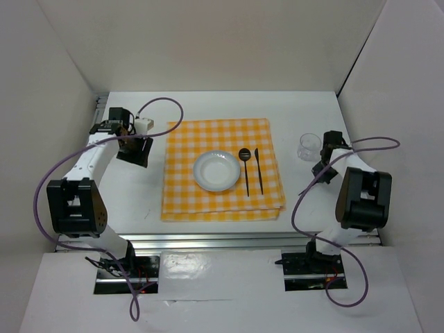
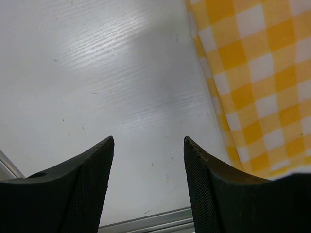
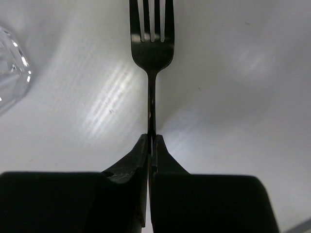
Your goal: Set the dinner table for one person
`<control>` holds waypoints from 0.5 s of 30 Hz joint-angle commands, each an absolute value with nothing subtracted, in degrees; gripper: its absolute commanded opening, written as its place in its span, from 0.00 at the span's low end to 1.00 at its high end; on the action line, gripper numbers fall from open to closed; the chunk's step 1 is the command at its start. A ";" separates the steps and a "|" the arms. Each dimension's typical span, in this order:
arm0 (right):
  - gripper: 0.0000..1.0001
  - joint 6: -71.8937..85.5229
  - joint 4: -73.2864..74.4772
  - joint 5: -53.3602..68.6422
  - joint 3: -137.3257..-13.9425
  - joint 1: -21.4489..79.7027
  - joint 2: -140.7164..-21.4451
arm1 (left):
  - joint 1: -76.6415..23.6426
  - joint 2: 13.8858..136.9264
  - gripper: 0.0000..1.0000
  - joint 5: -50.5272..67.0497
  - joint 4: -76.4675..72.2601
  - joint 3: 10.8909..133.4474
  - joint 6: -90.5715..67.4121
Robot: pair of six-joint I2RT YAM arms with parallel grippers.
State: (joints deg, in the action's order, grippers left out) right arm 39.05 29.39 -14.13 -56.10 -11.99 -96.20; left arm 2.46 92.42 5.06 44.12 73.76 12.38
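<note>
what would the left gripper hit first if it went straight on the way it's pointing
Probably the bare dinner table: the open left gripper points at it, with the checked cloth just off to the side. Depth is unclear.

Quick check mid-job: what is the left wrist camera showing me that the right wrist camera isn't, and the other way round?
Left wrist only: the left gripper, jaws open and empty, the edge of the checked cloth and a strip of aluminium rail. Right wrist only: the right gripper shut on the handle of a dark fork, tines pointing away, and part of a clear glass at the left edge. Both: the bare white dinner table beneath.
</note>
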 commanded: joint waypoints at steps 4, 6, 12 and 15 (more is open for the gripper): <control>0.00 43.07 36.56 -23.28 -56.68 -6.34 -78.85 | 2.72 87.54 0.66 19.31 50.62 81.63 16.78; 0.00 44.02 40.14 -27.31 -60.53 -0.39 -74.99 | 2.72 86.92 0.66 26.49 52.72 84.44 16.79; 0.00 45.09 39.04 -28.74 -68.46 22.97 -72.77 | -2.36 84.21 0.68 44.27 53.36 87.54 15.56; 0.00 46.75 32.54 -26.98 -71.36 32.48 -78.63 | -5.61 83.67 0.68 50.44 49.76 86.31 12.41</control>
State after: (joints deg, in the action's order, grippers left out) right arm 44.31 36.62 -25.69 -68.64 26.09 -74.37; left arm -2.94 85.34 38.20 51.40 85.91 14.55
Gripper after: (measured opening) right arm 0.028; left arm 0.682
